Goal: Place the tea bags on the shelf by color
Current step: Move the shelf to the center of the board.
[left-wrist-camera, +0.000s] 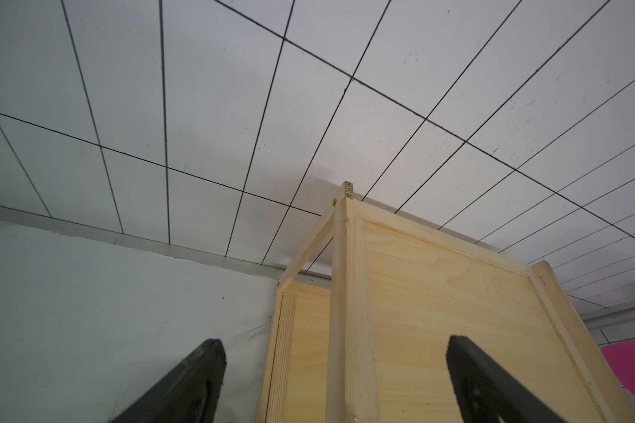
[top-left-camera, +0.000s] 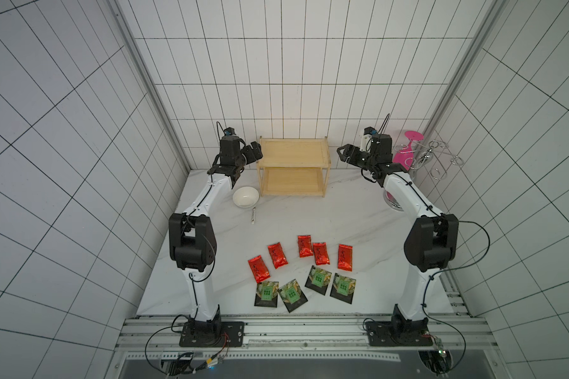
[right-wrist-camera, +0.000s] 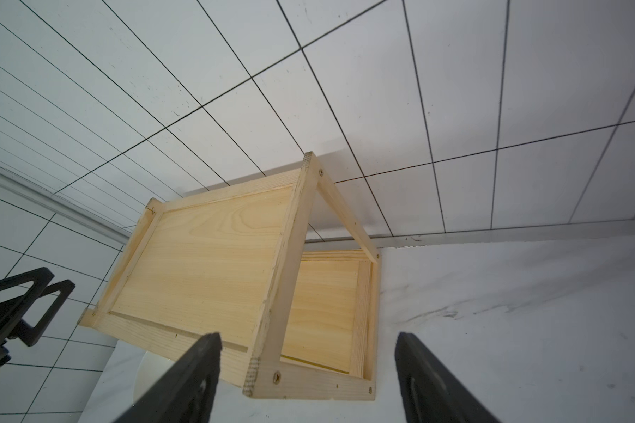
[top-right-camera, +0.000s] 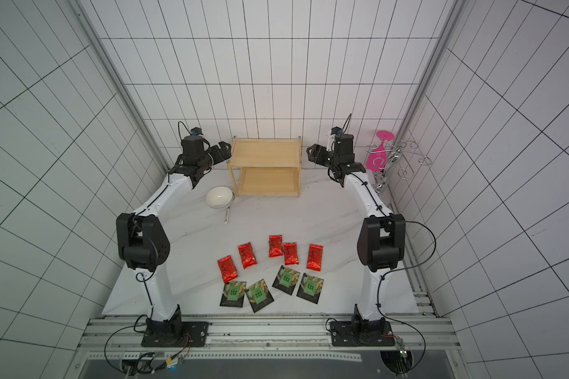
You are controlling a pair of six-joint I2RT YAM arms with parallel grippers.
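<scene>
Several red foil tea bags (top-left-camera: 305, 246) lie in a loose row on the marble table, and several black ones with green labels (top-left-camera: 318, 280) lie just in front of them, nearer the arm bases. The wooden two-tier shelf (top-left-camera: 293, 154) stands at the back wall with both boards bare. My left gripper (top-left-camera: 255, 152) hovers open at the shelf's left end, level with the top board; its wrist view shows a corner post between the fingers (left-wrist-camera: 206, 370), untouched. At the shelf's right end my right gripper (top-left-camera: 344, 152) is open and holds nothing.
A white bowl (top-left-camera: 245, 196) sits left of the shelf's front, under my left arm, with a thin white spoon-like handle beside it. A chrome wire stand (top-left-camera: 437, 157) holding a pink glass (top-left-camera: 404, 151) stands at the back right, behind my right arm.
</scene>
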